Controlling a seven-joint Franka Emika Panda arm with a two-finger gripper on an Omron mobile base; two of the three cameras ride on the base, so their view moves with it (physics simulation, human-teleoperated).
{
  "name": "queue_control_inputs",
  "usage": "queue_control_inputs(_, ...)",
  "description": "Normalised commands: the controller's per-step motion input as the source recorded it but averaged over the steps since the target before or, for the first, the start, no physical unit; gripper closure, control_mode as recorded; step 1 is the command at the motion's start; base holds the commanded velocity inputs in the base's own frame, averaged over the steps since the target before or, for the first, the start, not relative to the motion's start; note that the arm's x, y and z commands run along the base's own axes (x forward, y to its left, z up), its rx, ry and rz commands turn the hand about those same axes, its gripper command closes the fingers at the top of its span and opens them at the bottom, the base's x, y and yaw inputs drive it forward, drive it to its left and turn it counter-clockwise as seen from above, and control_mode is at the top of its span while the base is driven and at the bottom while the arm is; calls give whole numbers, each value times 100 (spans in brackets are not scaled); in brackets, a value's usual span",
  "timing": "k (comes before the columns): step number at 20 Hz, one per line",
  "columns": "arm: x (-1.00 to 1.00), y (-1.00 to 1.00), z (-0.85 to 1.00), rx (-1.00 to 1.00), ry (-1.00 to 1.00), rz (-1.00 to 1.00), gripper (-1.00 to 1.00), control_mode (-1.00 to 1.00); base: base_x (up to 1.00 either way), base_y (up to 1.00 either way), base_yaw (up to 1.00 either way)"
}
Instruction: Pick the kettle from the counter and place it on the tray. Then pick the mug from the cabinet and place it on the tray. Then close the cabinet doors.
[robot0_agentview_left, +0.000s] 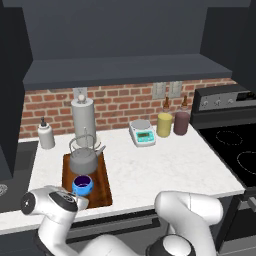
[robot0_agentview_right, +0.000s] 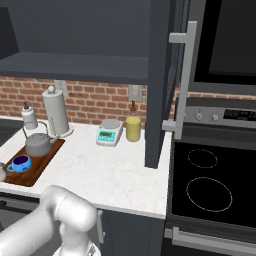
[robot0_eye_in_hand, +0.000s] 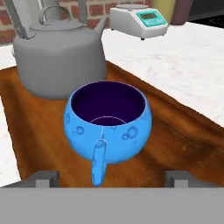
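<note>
Mug (robot0_eye_in_hand: 107, 127) and kettle (robot0_eye_in_hand: 59, 57) both rest on the tray (robot0_eye_in_hand: 175, 135), the mug nearer the front edge of the desk (robot0_agentview_left: 165, 165), handle toward the claw (robot0_eye_in_hand: 111, 177). Claw fingers stand wide apart either side of the mug, holding nothing. It looks light, rigid and glossy, so probably slippery; the rim or handle would grip best. Cabinet door (robot0_agentview_right: 167, 75) hangs open.
</note>
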Motion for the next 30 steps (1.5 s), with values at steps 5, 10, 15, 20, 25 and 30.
queue_control_inputs(5,-31,-17,43,0,-4,10,-100,-100,0,0,0)
queue_control_inputs(10,-19,-33,60,2,0,3,-100,-100,0,0,0)
queue_control_inputs(15,-21,-42,75,10,1,0,-100,-100,0,0,0)
queue_control_inputs(20,-14,-48,74,12,0,0,-100,-100,0,0,0)
queue_control_inputs(25,-25,-59,60,11,0,0,-100,-100,0,0,0)
queue_control_inputs(30,-29,-55,55,17,1,1,-100,-100,0,0,0)
